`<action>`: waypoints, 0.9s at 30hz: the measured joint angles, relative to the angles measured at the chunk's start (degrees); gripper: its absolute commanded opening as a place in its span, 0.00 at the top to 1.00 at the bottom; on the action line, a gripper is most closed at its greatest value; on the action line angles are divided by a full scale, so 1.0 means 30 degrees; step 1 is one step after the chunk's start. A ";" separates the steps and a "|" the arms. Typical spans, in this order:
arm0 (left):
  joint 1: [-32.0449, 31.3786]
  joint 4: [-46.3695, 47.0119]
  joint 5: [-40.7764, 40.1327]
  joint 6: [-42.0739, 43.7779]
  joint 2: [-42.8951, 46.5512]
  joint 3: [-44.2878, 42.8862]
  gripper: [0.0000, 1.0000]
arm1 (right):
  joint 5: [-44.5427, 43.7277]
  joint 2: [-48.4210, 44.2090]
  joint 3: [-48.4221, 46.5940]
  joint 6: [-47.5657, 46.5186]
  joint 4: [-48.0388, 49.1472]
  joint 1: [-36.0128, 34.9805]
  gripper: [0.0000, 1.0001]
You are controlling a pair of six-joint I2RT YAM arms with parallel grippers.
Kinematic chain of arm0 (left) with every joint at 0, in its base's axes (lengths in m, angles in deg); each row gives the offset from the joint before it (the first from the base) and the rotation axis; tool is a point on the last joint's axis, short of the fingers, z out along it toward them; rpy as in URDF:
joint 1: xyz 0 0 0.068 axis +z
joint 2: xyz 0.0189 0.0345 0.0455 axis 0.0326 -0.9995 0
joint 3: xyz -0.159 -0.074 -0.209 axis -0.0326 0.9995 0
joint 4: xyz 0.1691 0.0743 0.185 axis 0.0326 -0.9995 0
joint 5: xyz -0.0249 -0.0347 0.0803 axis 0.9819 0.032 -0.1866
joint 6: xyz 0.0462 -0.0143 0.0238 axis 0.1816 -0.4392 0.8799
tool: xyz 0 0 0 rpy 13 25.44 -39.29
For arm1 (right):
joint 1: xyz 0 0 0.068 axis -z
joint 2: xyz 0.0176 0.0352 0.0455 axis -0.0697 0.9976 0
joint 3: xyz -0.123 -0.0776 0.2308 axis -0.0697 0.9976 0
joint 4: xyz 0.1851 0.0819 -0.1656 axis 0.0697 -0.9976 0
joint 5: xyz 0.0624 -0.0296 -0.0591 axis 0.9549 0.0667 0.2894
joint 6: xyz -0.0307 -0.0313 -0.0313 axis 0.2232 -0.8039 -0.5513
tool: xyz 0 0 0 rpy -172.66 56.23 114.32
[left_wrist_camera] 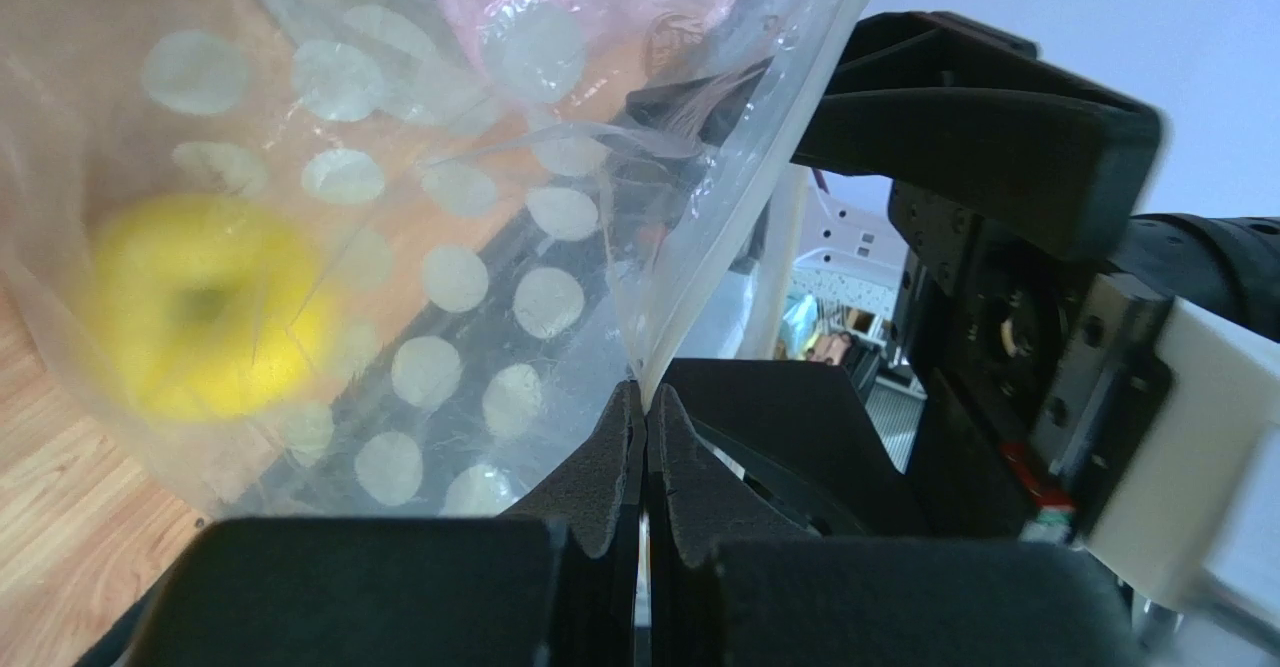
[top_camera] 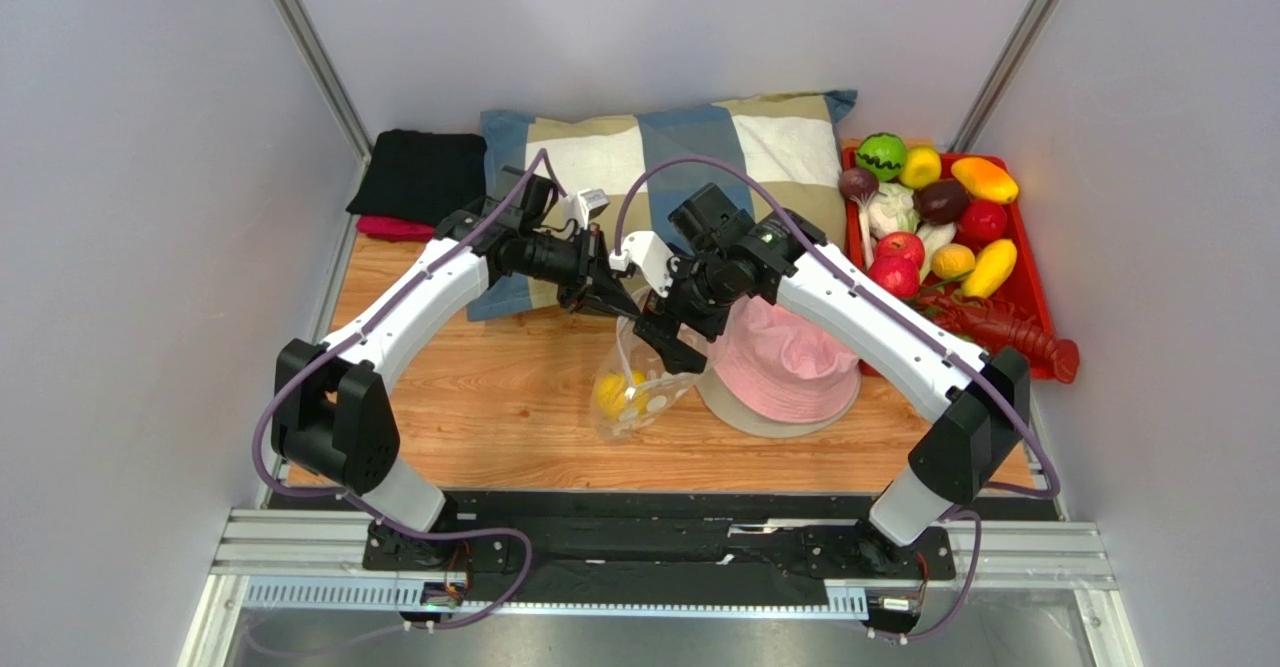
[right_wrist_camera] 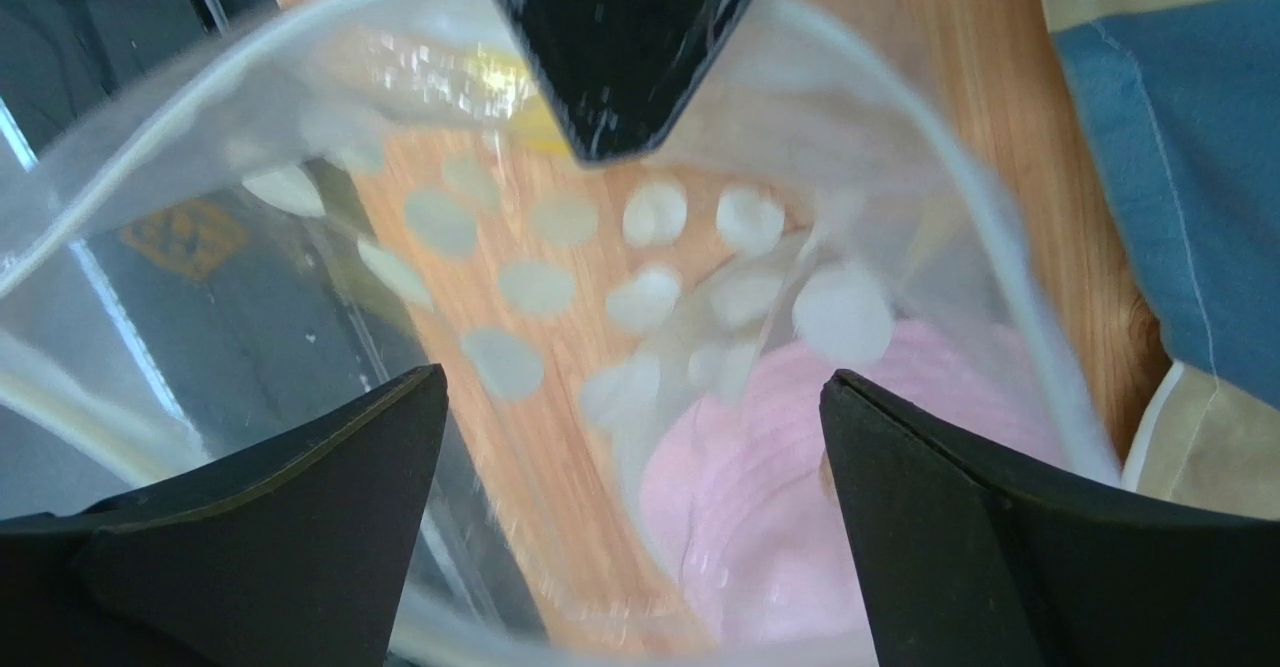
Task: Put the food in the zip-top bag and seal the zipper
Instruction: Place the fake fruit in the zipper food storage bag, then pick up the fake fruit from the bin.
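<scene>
Bag (left_wrist_camera: 496, 217), 1 yellow fruit (left_wrist_camera: 203, 307) inside

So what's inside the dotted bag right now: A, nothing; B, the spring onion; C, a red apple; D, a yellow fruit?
D: a yellow fruit shows through the zip-top bag, whose edge the left gripper pinches.
</scene>
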 measured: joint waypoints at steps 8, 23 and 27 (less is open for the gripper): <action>0.0911 -0.0073 -0.0379 0.0954 -0.0146 0.0000 1.00 | -0.0794 0.0058 0.0044 -0.0787 -0.1523 0.0007 0.00; 0.0838 -0.0226 -0.0780 0.0918 -0.0248 0.0000 1.00 | 0.1311 -0.3330 -0.2033 0.0051 -0.1698 0.4597 0.00; 0.0554 0.0051 -0.0889 0.0568 -0.0248 0.0000 1.00 | 0.2186 -0.3942 -0.2186 0.0517 -0.1814 0.9041 0.00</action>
